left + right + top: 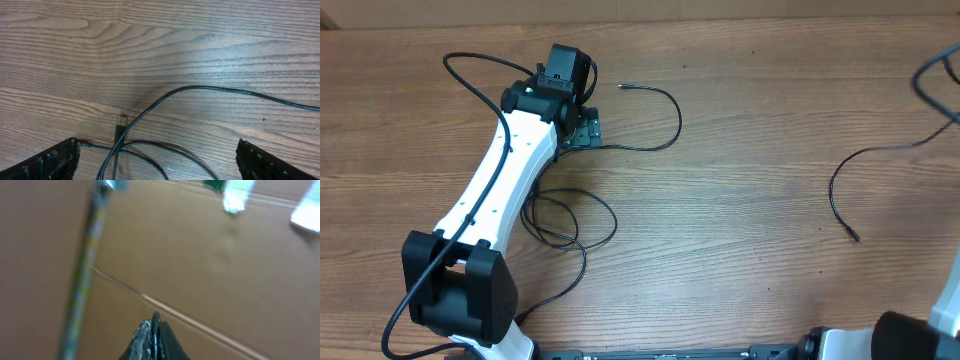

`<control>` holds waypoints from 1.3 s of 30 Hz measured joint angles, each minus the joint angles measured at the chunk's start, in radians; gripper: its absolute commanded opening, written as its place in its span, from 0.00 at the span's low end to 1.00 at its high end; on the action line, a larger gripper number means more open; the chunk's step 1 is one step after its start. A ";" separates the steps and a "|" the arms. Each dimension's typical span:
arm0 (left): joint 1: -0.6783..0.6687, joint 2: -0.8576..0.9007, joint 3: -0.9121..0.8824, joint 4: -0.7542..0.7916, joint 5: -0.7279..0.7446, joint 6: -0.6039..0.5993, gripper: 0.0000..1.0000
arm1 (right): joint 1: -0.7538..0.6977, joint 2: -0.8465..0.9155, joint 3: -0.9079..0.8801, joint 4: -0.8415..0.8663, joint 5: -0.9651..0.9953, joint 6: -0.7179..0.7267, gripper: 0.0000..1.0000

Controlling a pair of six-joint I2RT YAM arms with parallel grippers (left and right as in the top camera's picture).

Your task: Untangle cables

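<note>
One black cable [665, 115] runs from its free end at the upper middle of the table round to my left gripper [583, 130], then loops [570, 215] beside the left arm. In the left wrist view that gripper [157, 161] stands wide open low over the wood, with crossing cable strands [150, 107] and a small plug [121, 121] between the fingers [55, 162]. A second cable [840, 180] lies at the right, its plug end toward the front, and rises off the right edge. My right gripper [156, 325] is shut on a thin black cable and faces brown cardboard.
The white and black left arm [490, 200] stretches from the front left corner, its own thick black wire [470, 70] arching beside it. Part of the right arm [945, 310] shows at the front right corner. Bare wood [750, 220] lies between the two cables.
</note>
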 measured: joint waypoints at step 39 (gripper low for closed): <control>0.000 0.000 0.000 0.001 0.000 0.000 1.00 | -0.326 0.449 0.000 -0.602 -0.943 0.434 1.00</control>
